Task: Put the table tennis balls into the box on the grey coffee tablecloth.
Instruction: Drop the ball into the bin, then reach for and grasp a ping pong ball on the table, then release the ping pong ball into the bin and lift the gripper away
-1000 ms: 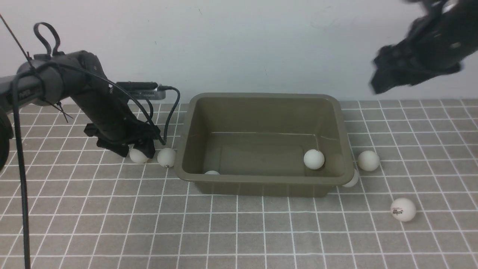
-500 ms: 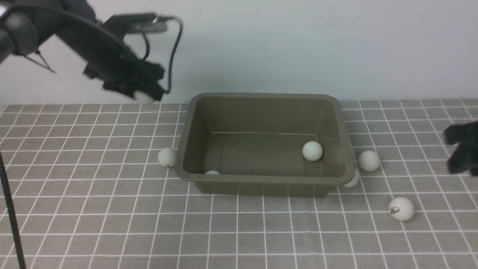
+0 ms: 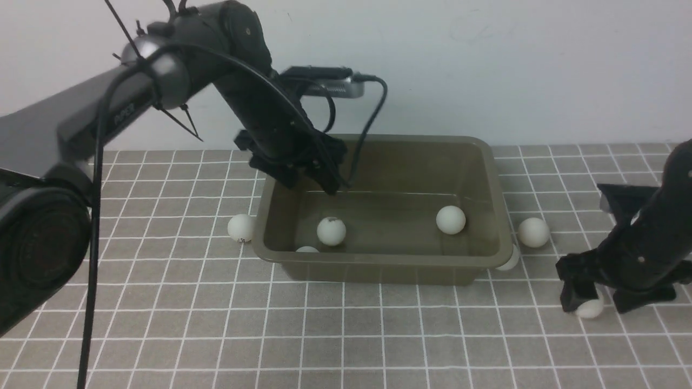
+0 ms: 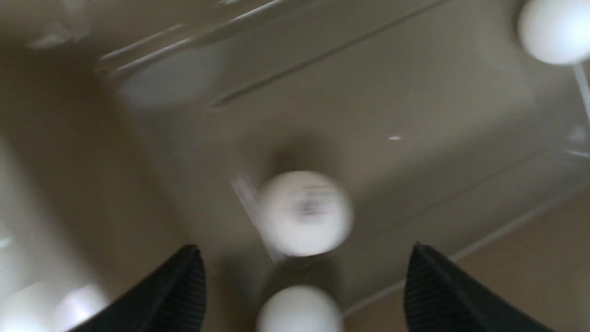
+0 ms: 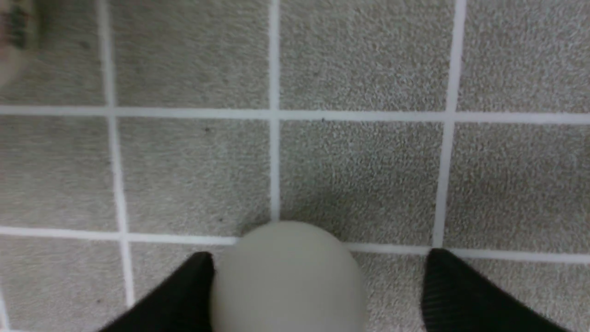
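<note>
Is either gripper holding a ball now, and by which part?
Neither. Left gripper is open above the box; right gripper straddles a ball on the cloth, not yet closed.

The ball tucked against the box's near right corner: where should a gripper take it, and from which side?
Grip the ball across its middle, pinching its near and far sides, coming in from the right. Being round, any diameter would do, but the box's flared rim overhangs its left part and would likely block contact there.

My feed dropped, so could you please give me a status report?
Left hand open above box, three balls inside. Right hand open, straddling ball on cloth. Three more outside. Nothing obstructing.
</note>
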`<control>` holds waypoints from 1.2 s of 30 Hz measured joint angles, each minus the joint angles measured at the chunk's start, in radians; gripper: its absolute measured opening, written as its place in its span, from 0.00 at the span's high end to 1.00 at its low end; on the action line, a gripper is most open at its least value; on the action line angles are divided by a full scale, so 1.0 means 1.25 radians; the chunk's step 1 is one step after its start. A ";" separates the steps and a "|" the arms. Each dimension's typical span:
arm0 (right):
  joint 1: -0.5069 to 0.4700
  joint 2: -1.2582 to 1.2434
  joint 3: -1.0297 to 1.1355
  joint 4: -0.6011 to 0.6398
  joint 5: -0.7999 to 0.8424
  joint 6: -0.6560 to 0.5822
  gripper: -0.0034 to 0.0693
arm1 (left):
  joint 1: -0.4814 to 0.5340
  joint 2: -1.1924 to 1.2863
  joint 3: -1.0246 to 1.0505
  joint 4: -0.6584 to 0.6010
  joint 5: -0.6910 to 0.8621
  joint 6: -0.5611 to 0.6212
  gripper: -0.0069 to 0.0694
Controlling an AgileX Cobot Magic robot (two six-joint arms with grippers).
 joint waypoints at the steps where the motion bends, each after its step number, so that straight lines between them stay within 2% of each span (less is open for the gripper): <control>1: 0.001 0.001 -0.007 -0.003 0.007 0.000 0.41 | 0.005 -0.009 -0.015 0.026 0.014 -0.008 0.35; 2: 0.001 -0.001 -0.013 -0.004 0.013 0.000 0.46 | 0.015 -0.019 -0.027 0.047 0.022 -0.011 0.43; 3: 0.001 -0.014 -0.030 -0.006 0.030 0.000 0.47 | 0.034 -0.044 -0.041 0.081 0.027 -0.014 0.61; 4: 0.001 -0.029 -0.042 -0.006 0.045 0.000 0.45 | 0.050 -0.059 -0.046 0.096 0.028 -0.014 0.73; 5: 0.000 -0.036 -0.052 -0.007 0.057 0.000 0.45 | 0.064 -0.070 -0.047 0.105 0.029 -0.015 0.76; 6: -0.001 -0.065 -0.074 -0.008 0.084 0.004 0.45 | 0.096 -0.088 -0.049 0.121 0.031 -0.020 0.85; 9: -0.004 -0.137 -0.118 0.002 0.116 0.011 0.45 | 0.156 -0.106 -0.043 0.127 0.031 -0.025 0.89; 11: -0.004 -0.185 -0.150 0.030 0.116 0.009 0.45 | 0.213 -0.112 -0.016 0.117 0.031 -0.029 0.91; 12: -0.001 -0.225 -0.189 0.077 0.102 -0.014 0.45 | 0.245 -0.111 0.030 0.084 0.031 -0.028 0.92; 15: 0.016 -0.240 -0.243 0.141 0.085 -0.080 0.45 | 0.266 -0.101 0.107 0.023 0.031 0.004 0.91; 19: 0.052 -0.200 -0.278 0.193 0.082 -0.117 0.45 | 0.258 -0.074 0.163 -0.033 0.032 0.060 0.81; 22: 0.095 -0.130 -0.300 0.206 0.090 -0.129 0.43 | 0.235 -0.040 0.171 -0.058 0.029 0.077 0.61; 27: 0.137 -0.067 -0.336 0.206 0.096 -0.136 0.21 | 0.193 0.008 0.171 -0.056 -0.005 0.079 0.28; 30: 0.142 -0.069 -0.360 0.204 0.109 -0.138 0.11 | 0.169 0.040 0.171 -0.040 -0.045 0.078 0.16; 33: 0.142 -0.077 -0.382 0.182 0.132 -0.138 0.09 | 0.163 0.062 0.171 -0.021 -0.069 0.077 0.16; 35: 0.142 -0.087 -0.392 0.155 0.147 -0.138 0.09 | 0.163 0.075 0.171 -0.011 -0.079 0.077 0.23; 36: 0.142 -0.095 -0.395 0.134 0.153 -0.137 0.09 | 0.163 0.079 0.171 -0.005 -0.079 0.077 0.33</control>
